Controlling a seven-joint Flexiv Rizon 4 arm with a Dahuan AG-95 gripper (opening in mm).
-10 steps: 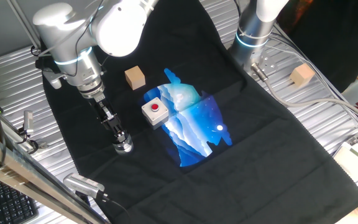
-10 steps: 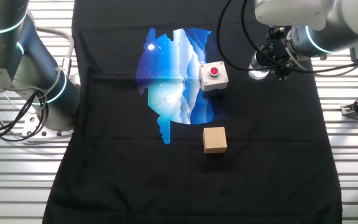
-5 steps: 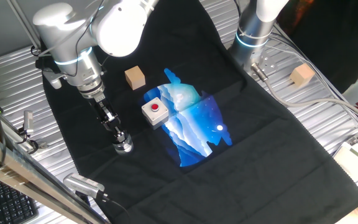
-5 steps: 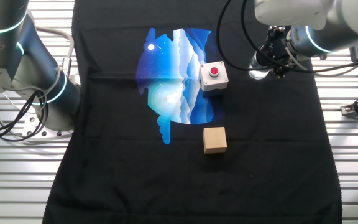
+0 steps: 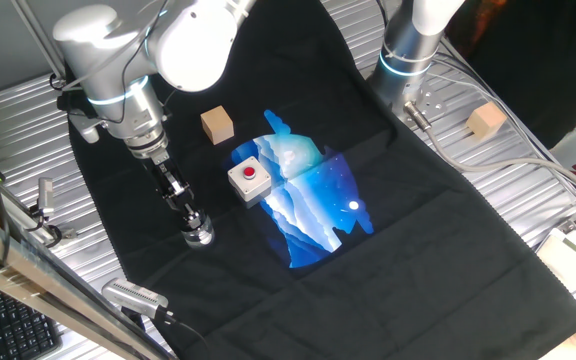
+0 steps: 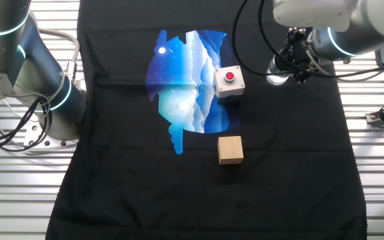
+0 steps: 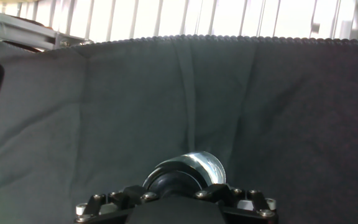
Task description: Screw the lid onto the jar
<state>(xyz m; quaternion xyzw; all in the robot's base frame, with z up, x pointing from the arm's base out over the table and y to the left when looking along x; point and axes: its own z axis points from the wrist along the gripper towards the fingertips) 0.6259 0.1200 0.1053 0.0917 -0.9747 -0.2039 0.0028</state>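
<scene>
My fingers have closed in somewhat over the last second: my pincer [image 5: 194, 226] stays pressed down on the lid [image 7: 178, 182], pinching it atop the jar [image 5: 200, 236] near the surface's [image 5: 418, 220] left edge, so I judge tightening is nearly done.

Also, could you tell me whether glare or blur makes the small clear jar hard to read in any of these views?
One fixed view: the small clear cylinder jar glints under the gripper, outline readable. Other fixed view: it washes out to a bright spot. Hand view: jar slightly soft, rim glaring; the round black screw lid is dark, detail lost.
</scene>
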